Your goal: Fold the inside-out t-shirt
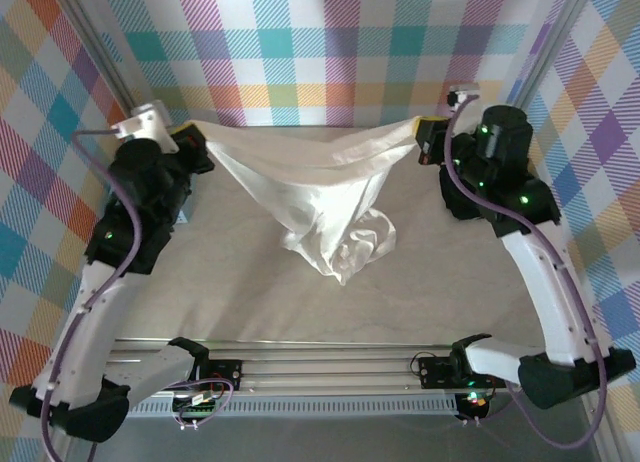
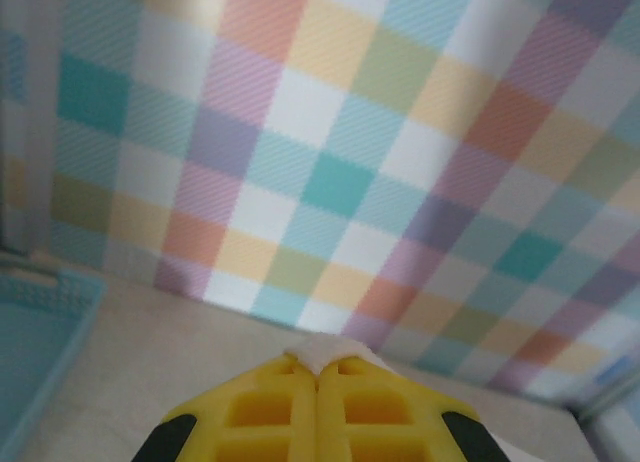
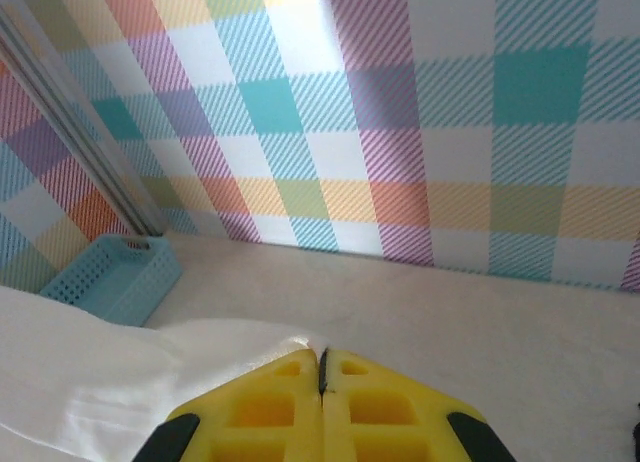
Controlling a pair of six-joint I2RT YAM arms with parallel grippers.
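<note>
The inside-out t-shirt [image 1: 310, 182], white and wrinkled, hangs stretched between my two grippers at the back of the table; its lower part droops into a crumpled bunch [image 1: 350, 247] on the tabletop. My left gripper [image 1: 196, 142] is shut on the shirt's left corner; a small tuft of white fabric [image 2: 322, 353] sticks out between the yellow fingers [image 2: 270, 407]. My right gripper [image 1: 428, 137] is shut on the right corner, with white cloth [image 3: 150, 367] trailing to the left of its closed yellow fingers [image 3: 380, 407].
A blue basket [image 3: 115, 275] stands at the table's left side near the back wall, also seen as a blue basket edge [image 2: 35, 332]. Plaid walls close in the back and both sides. The grey tabletop [image 1: 300, 302] runs to the front rail.
</note>
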